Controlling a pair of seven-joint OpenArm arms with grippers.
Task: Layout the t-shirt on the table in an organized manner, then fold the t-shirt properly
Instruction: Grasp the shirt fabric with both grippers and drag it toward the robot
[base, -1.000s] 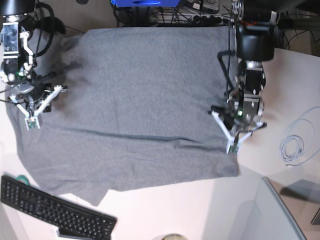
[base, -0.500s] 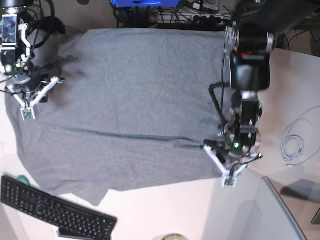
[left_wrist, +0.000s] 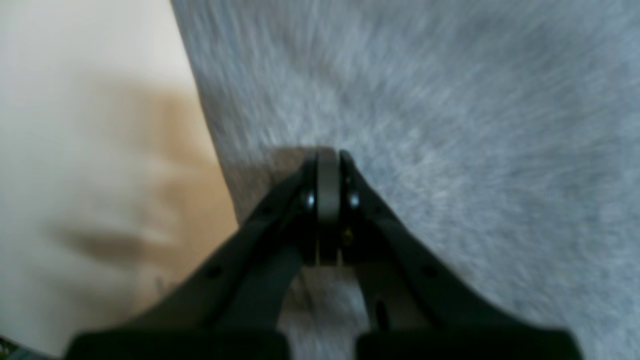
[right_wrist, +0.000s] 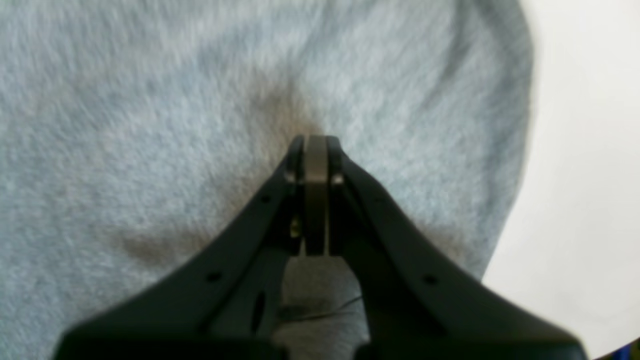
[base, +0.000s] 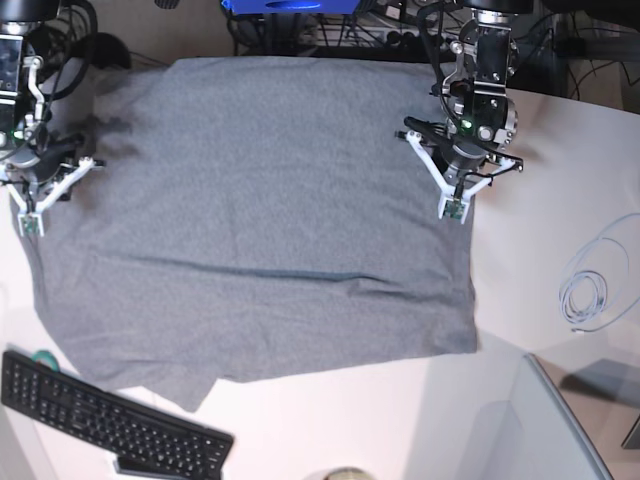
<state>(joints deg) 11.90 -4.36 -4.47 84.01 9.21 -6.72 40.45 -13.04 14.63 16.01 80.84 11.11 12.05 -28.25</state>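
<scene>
T-shirt (base: 260, 220) lies spread flat on the table (base: 560, 180), layout looking nearly done; left gripper (base: 452, 208) and right gripper (base: 30, 222) hover clenched, empty, at opposite edges. Next: grab edges to fold.

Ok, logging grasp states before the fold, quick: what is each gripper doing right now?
Left gripper: shut, holding nothing, over the t-shirt edge.
Right gripper: shut, holding nothing, over the t-shirt.

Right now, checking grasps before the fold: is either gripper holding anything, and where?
Nothing held. The left gripper and right gripper are shut, empty, above the t-shirt.
</scene>
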